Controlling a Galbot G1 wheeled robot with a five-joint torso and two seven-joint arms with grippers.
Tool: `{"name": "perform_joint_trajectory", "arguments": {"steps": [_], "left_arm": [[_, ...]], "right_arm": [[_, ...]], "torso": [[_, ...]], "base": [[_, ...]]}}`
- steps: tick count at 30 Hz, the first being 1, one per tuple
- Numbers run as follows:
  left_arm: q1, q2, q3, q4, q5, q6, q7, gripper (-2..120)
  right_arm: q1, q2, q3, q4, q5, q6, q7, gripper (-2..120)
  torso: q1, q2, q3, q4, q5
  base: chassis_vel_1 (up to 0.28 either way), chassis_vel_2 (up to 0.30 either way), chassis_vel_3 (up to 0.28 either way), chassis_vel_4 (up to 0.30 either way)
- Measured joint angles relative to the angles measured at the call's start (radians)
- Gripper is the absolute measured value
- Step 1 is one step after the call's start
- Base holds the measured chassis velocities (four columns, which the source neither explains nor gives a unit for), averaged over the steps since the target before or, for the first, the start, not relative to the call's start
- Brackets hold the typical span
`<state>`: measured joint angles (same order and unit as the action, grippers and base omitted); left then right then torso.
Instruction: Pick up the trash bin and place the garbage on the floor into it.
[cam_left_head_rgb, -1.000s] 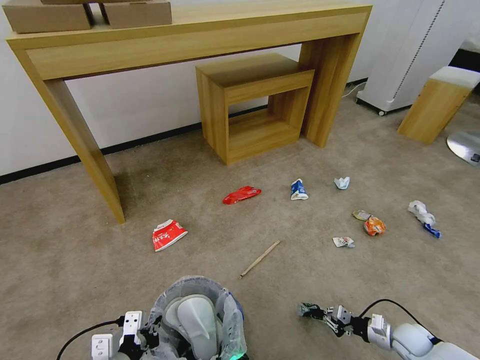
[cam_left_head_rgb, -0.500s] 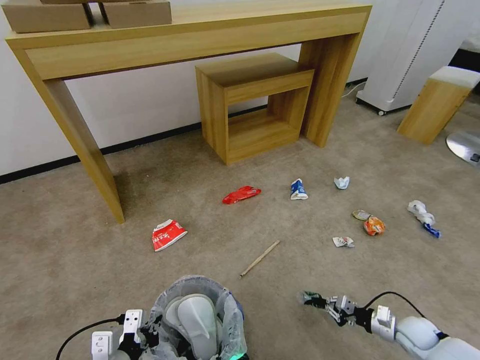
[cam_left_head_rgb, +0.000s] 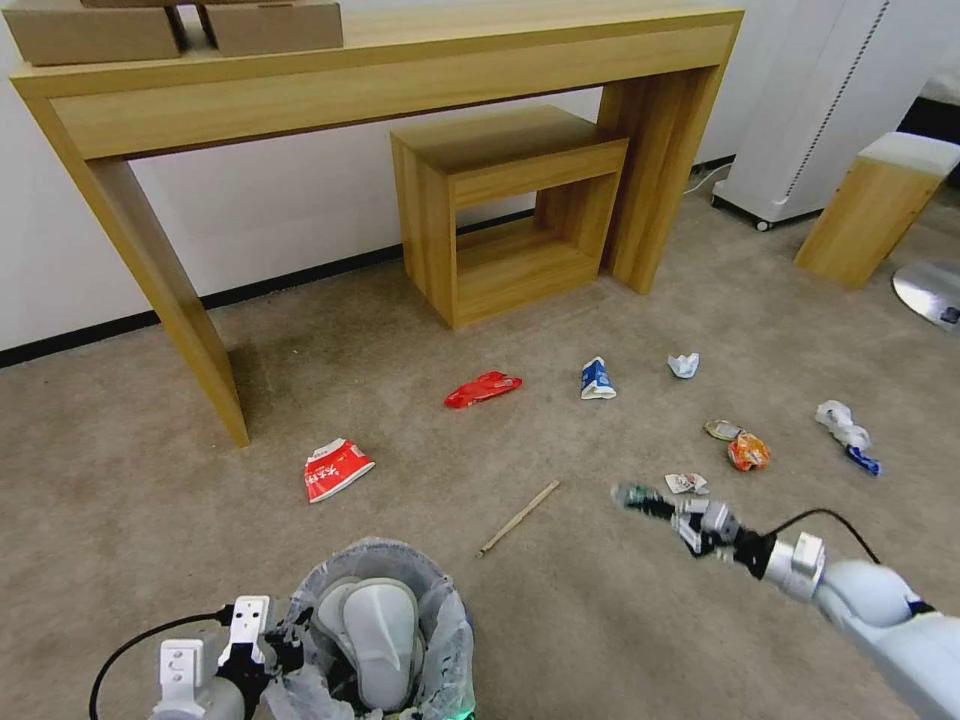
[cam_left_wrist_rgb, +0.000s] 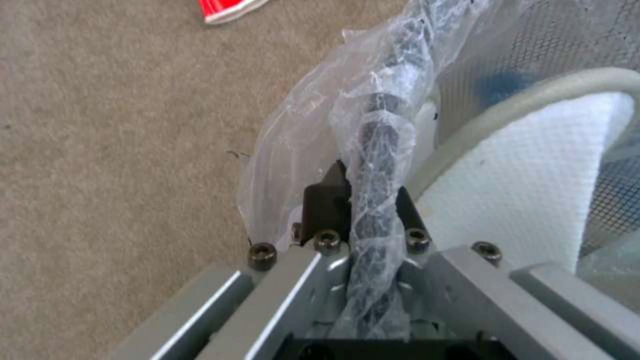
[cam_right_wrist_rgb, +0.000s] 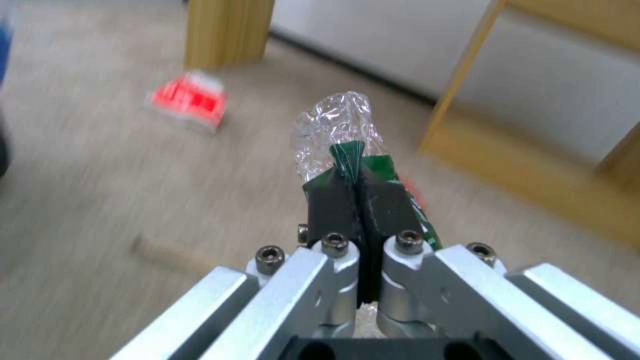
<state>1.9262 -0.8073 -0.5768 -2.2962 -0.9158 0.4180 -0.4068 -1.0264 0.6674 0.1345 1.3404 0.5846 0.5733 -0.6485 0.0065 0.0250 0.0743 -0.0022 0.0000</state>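
A beige short-pile carpet (cam_left_head_rgb: 300, 590) covers the floor. From 9 to 1 o'clock a white wall (cam_left_head_rgb: 280, 215) runs behind, with a dark baseboard (cam_left_head_rgb: 100, 330) along its foot. A long light-wood console table (cam_left_head_rgb: 380, 75) stands against it at 12 o'clock, with two cardboard boxes (cam_left_head_rgb: 180, 28) on its top at 11 o'clock. A low open wooden side table (cam_left_head_rgb: 505, 205) sits under the console's right end. At 2 o'clock a white wheeled unit (cam_left_head_rgb: 820, 100) stands by the wall, a wooden stool with a pale top (cam_left_head_rgb: 875, 205) just beside it, and a round metal base (cam_left_head_rgb: 930, 290) at 3 o'clock. Light is even and soft.
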Motion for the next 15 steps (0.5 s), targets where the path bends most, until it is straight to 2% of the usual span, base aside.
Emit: {"name": "perform_joint_trajectory", "arguments": {"steps": [7, 9, 10, 12, 15], "left_arm": [[0.003, 0.022, -0.022, -0.018, -0.032, -0.013, -0.01, 0], [0.001, 0.027, -0.027, -0.023, -0.046, -0.025, -0.013, 0], [0.001, 0.027, -0.027, -0.023, -0.046, -0.025, -0.013, 0], [-0.008, 0.031, -0.027, -0.023, -0.055, -0.036, -0.017, 0], [-0.019, 0.032, -0.024, -0.016, -0.063, -0.04, -0.019, 0]], "right_arm": [[0.066, -0.012, -0.017, 0.135, 0.16, -0.038, 0.001, 0], [0.087, -0.023, -0.049, 0.251, 0.271, -0.086, 0.002, 0], [0.087, -0.023, -0.049, 0.251, 0.271, -0.086, 0.002, 0], [0.111, -0.025, -0.108, 0.37, 0.327, -0.131, 0.025, 0], [0.131, -0.021, -0.165, 0.427, 0.335, -0.153, 0.041, 0]], "torso": [[0.0, 0.0, 0.0, 0.0001, -0.0001], [0.0, 0.0, 0.0, 0.0, -0.0003], [0.0, 0.0, 0.0, 0.0, -0.0003], [0.0, 0.0, 0.0, 0.0002, -0.0002], [0.0, 0.0, 0.0, 0.0001, -0.0003]], "base": [[0.0, 0.0, 0.0, 0.0], [0.0, 0.0, 0.0, 0.0], [0.0, 0.0, 0.0, 0.0], [0.0, 0.0, 0.0, 0.0], [0.0, 0.0, 0.0, 0.0]]}}
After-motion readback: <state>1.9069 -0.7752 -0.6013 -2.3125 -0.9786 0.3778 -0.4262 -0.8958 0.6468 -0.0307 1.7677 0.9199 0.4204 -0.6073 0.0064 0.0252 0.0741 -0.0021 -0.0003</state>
